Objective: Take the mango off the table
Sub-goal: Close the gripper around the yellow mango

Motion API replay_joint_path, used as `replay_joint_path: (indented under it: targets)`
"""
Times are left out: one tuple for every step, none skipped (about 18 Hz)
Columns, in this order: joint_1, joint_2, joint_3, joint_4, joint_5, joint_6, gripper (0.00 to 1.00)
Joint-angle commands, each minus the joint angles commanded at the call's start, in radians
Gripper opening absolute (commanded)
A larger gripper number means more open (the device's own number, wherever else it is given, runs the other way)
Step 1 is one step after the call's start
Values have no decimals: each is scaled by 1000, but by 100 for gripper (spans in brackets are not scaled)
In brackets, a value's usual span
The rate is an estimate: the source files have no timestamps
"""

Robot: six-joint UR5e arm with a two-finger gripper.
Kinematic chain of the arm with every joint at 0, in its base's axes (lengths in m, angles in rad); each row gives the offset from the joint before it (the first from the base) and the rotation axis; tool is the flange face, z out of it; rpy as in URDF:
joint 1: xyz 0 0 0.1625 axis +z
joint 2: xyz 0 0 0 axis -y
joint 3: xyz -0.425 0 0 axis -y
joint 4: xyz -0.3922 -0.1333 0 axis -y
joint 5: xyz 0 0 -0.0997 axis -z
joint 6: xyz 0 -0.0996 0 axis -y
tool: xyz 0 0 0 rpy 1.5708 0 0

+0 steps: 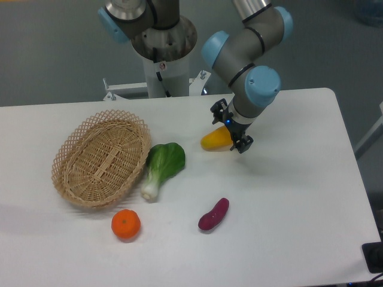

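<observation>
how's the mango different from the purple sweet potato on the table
The mango is yellow with an orange tinge; the sweet potato is dark purple. The mango looks thicker and larger, the sweet potato slimmer and slightly curved. The mango lies farther back with the gripper over its right end, hiding part of it; the sweet potato lies near the front with nothing close to it. Both are elongated and lie on the white table.

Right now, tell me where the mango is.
The mango lies on the table right of center, partly under the gripper, right of the bok choy.
</observation>
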Motion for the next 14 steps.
replay_joint_path:
  targets:
    - [-3, 0, -5, 0, 2, -5, 100]
    - [-8, 0, -12, 3, 2, -8, 100]
    - [-12, 0, -15, 6, 3, -9, 100]
    - [-15, 2, -15, 5, 6, -9, 100]
    - [-17, 2, -17, 5, 6, -9, 100]
    - [-20, 3, -21, 5, 6, -12, 100]
    - [-28, 2, -26, 6, 8, -17, 100]
    - [-32, 0, -28, 8, 9, -18, 100]
    - [-37, 0, -28, 11, 12, -23, 100]
    - [-37, 0, -29, 14, 14, -29, 100]
    - [-40, 2, -35, 17, 14, -35, 96]
    - [-44, 2, -35, 20, 15, -43, 84]
    - [-46, 2, -35, 21, 21, -46, 75]
    - [-46, 2, -35, 21, 28, -46, 67]
